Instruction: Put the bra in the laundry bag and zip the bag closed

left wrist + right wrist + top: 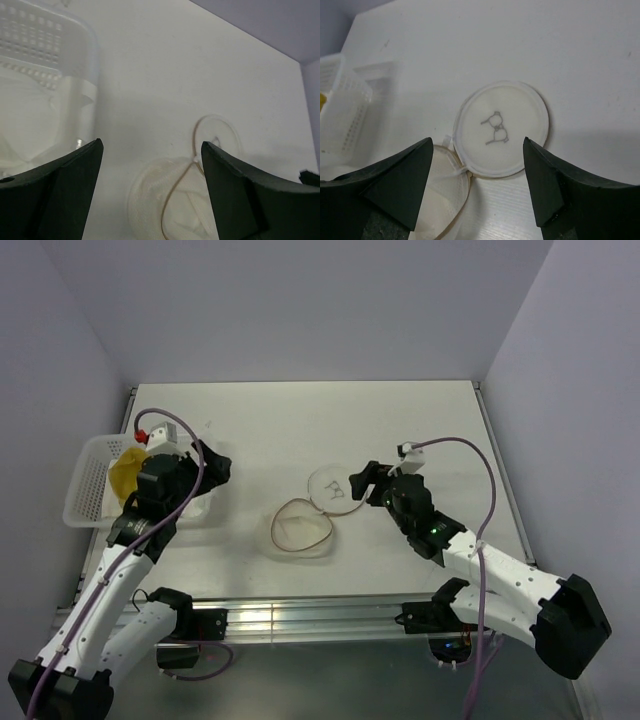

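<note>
Your left pincer point(150, 192) is spread wide and empty, over the right end of the basket point(85, 490). Your right pincer point(477, 192), also spread and empty, hovers just beside the laundry bag's point(300, 530) flipped-open lid. Bra point(125, 472) lies in the basket, well apart from the bag, which sits unzipped on the tabletop point(400, 420).

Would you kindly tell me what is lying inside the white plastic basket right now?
The yellow bra lies inside the basket, with some white cloth. The left arm covers the basket's right part in the top view, so anything there is hidden.
</note>
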`<state>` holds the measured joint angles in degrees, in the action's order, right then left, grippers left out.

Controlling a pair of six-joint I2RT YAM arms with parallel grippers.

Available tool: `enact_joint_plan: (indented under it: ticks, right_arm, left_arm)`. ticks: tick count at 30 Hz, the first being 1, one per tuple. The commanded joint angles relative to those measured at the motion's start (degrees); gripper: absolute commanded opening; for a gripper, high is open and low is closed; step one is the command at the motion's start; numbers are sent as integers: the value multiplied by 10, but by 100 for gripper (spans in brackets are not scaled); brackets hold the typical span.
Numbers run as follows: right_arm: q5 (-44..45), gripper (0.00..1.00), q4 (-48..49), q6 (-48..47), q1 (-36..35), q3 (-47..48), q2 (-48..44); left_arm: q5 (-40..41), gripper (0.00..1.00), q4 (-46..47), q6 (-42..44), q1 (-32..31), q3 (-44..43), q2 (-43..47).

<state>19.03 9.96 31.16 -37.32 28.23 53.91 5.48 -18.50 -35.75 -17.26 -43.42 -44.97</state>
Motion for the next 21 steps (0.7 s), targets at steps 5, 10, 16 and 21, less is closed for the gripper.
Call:
enact_joint_plan:
  ticks: [5,10,16,21]
  right_arm:
    - [-81,79,28,-35,-20,18,30]
    - [-80,79,5,-46,-33,24,10]
    - [-83,79,-6,-48,-44,26,-7]
    - [-94,79,-12,-49,-44,29,-5]
  left_arm:
    - [76,79,16,-22,152,-73,-108]
    - [186,81,-65,8,190,-118,-106]
    - [185,87,-80,22,300,-70,-83]
    - [161,88,-86,33,353,-43,-107]
